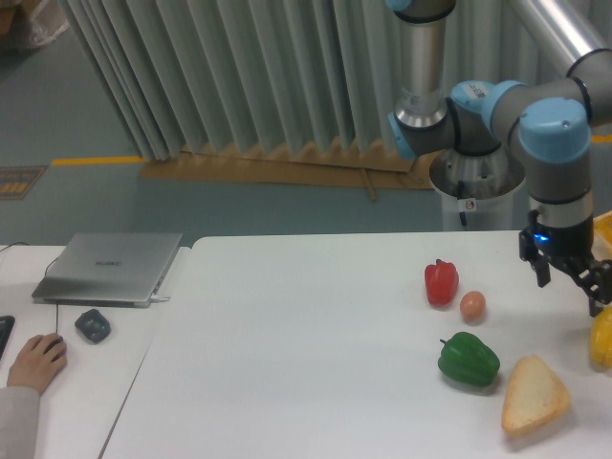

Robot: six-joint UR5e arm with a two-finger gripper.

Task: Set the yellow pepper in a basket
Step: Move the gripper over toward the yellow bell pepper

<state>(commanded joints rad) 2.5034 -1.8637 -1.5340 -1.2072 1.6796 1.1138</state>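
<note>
The yellow pepper [602, 336] is glossy and bright yellow, and lies on the white table at the far right edge, partly cut off by the frame. My gripper [571, 287] hangs high above the table, with its jaws apart and nothing between them. One dark fingertip [597, 298] is well above the pepper's top. A yellow-orange corner of the basket [604, 229] shows at the right edge, behind the gripper.
A red pepper [441, 282], a small orange-tan ball [472, 305], a green pepper [469, 360] and a tan wedge of bread [534, 394] lie left of the gripper. On the left table are a laptop [110, 266], a grey mouse [93, 325] and a person's hand [33, 359].
</note>
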